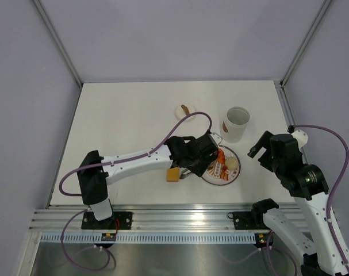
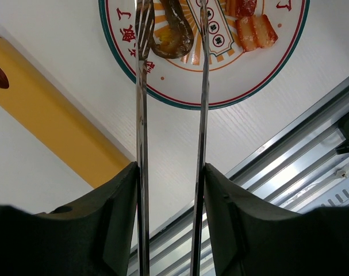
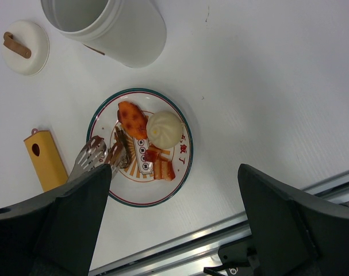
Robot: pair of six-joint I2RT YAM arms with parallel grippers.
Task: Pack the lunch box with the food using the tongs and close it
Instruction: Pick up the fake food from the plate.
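Note:
My left gripper (image 2: 169, 172) is shut on the tongs (image 2: 141, 98), one slim metal arm against each finger. The tong tips stand apart over the patterned plate (image 2: 237, 75), on either side of a brown piece of food (image 2: 173, 35). Orange-red food pieces (image 2: 256, 30) lie just right of it. In the right wrist view the plate (image 3: 134, 192) also carries an orange-red piece (image 3: 132, 119) and a pale bun (image 3: 164, 129). The white lunch box (image 1: 236, 123) stands uncovered behind the plate. My right gripper (image 1: 265, 150) hovers open and empty to the plate's right.
A round white lid (image 1: 187, 112) with a brown tab lies behind and left of the plate. A long flat yellow bar (image 1: 173, 174) lies left of the plate, under my left arm. The metal rail (image 1: 174, 218) runs along the table's near edge.

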